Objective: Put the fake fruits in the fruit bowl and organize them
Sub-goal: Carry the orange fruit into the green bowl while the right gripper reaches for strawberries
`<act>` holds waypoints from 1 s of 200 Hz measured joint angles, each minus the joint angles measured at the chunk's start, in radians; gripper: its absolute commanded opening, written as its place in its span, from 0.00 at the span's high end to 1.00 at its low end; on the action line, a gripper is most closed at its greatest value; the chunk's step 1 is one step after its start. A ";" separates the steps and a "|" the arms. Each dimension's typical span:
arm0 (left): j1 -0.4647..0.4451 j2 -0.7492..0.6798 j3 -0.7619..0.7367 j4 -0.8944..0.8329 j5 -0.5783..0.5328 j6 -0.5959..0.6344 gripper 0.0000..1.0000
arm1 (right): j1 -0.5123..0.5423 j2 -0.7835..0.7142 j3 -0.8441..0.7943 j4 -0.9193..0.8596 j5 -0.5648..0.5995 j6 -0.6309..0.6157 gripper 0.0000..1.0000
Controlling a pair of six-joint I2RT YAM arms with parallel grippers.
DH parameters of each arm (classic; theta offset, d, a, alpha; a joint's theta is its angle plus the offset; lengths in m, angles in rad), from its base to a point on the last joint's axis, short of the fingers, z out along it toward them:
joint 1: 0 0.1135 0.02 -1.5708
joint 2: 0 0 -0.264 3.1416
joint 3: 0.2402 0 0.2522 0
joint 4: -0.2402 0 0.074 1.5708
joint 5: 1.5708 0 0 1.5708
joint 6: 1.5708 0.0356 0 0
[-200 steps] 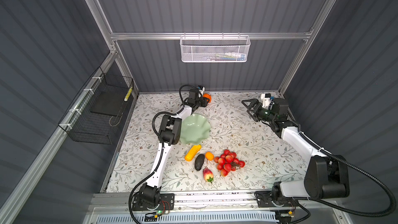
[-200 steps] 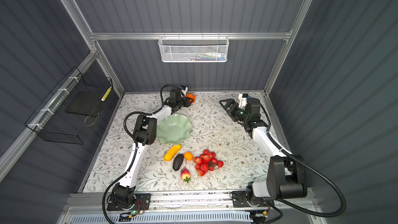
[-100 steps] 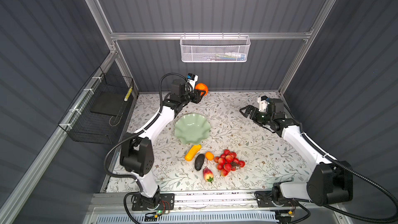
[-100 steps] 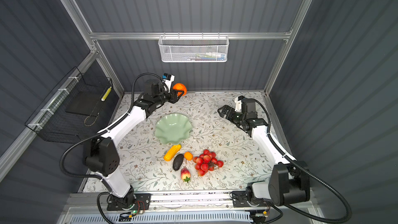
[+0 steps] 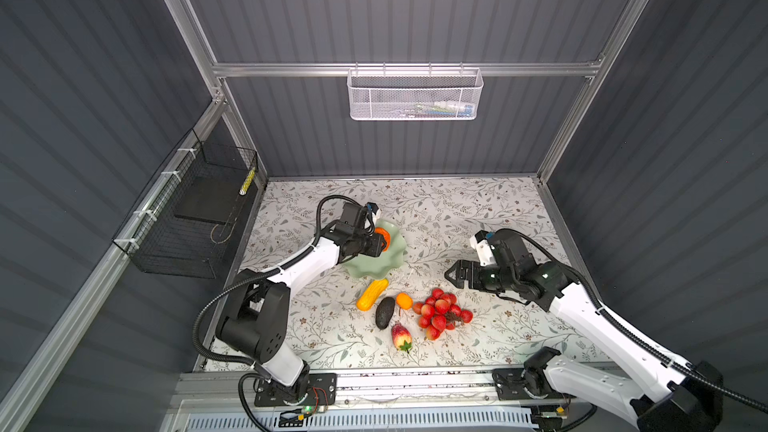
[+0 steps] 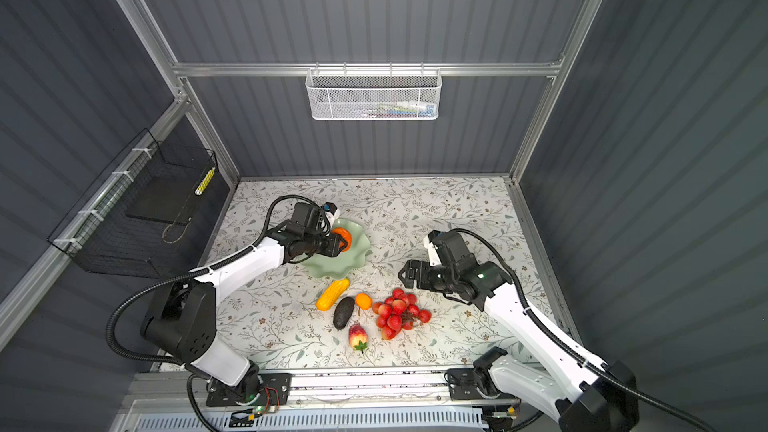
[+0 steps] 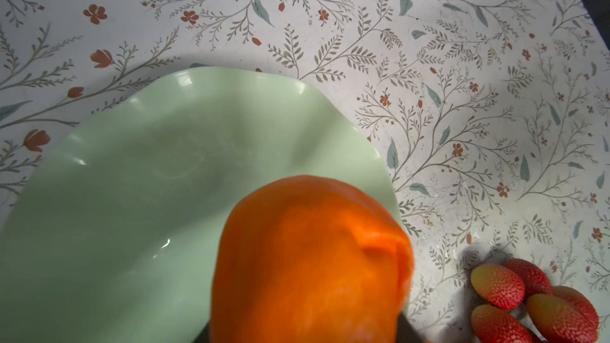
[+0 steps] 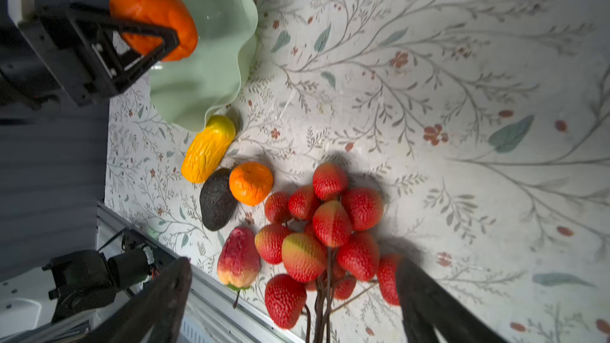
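My left gripper point(image 5: 380, 241) is shut on the orange fruit point(image 5: 385, 237), holding it low over the pale green fruit bowl point(image 5: 386, 263); the fruit point(image 7: 310, 259) fills the left wrist view and hides the jaws. In front of the bowl lie the ridged yellow fruit point(image 5: 372, 295), the avocado point(image 5: 385, 312), the small citrus point(image 5: 404, 300), the strawberry point(image 5: 401, 337) and the bunch of red berries point(image 5: 440, 313). My right gripper point(image 5: 451, 275) is open, just above and to the right of the berries point(image 8: 330, 222), touching nothing.
A white mesh basket point(image 5: 415, 95) hangs on the back wall and a black wire basket point(image 5: 195, 218) on the left wall. The metal rail point(image 5: 415, 380) runs along the table's front edge, close to the strawberry.
My left arm lifted the orange fruit from the back of the table and brought it forward over the bowl. My right gripper moved forward and toward the middle, nearer the berries.
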 measured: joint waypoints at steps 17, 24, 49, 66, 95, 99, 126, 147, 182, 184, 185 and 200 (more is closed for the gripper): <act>-0.003 0.062 0.006 -0.008 -0.019 -0.003 0.82 | 0.076 -0.036 -0.037 -0.039 0.016 0.043 0.10; -0.004 0.090 0.011 -0.013 -0.031 -0.006 0.75 | 0.103 -0.046 -0.050 -0.051 0.021 0.061 0.12; -0.004 0.172 0.023 -0.040 -0.074 -0.019 0.67 | 0.186 -0.076 -0.101 -0.083 0.027 0.119 0.17; -0.004 0.174 0.047 -0.042 -0.095 -0.026 0.57 | 0.205 -0.081 -0.126 -0.094 0.028 0.145 0.19; -0.004 0.174 0.056 -0.042 -0.126 -0.033 0.32 | 0.212 -0.070 -0.157 -0.072 0.027 0.170 0.24; -0.004 0.173 0.056 -0.042 -0.129 -0.044 0.28 | 0.213 -0.066 -0.159 -0.066 0.027 0.172 0.25; -0.004 0.160 0.057 -0.042 -0.132 -0.045 0.17 | 0.214 -0.023 -0.178 -0.008 0.016 0.180 0.32; -0.004 0.143 0.063 -0.039 -0.132 -0.046 0.08 | 0.214 0.000 -0.195 0.039 0.008 0.187 0.41; -0.004 0.071 0.065 -0.033 -0.133 -0.046 0.00 | 0.214 0.039 -0.217 0.097 -0.014 0.192 0.57; -0.004 0.064 0.065 -0.032 -0.132 -0.046 0.00 | 0.214 0.040 -0.219 0.100 -0.016 0.190 0.58; -0.004 0.062 0.065 -0.032 -0.132 -0.046 0.00 | 0.214 0.040 -0.219 0.101 -0.016 0.192 0.59; -0.004 0.009 0.069 -0.029 -0.135 -0.046 0.00 | 0.214 0.043 -0.227 0.111 -0.022 0.197 0.66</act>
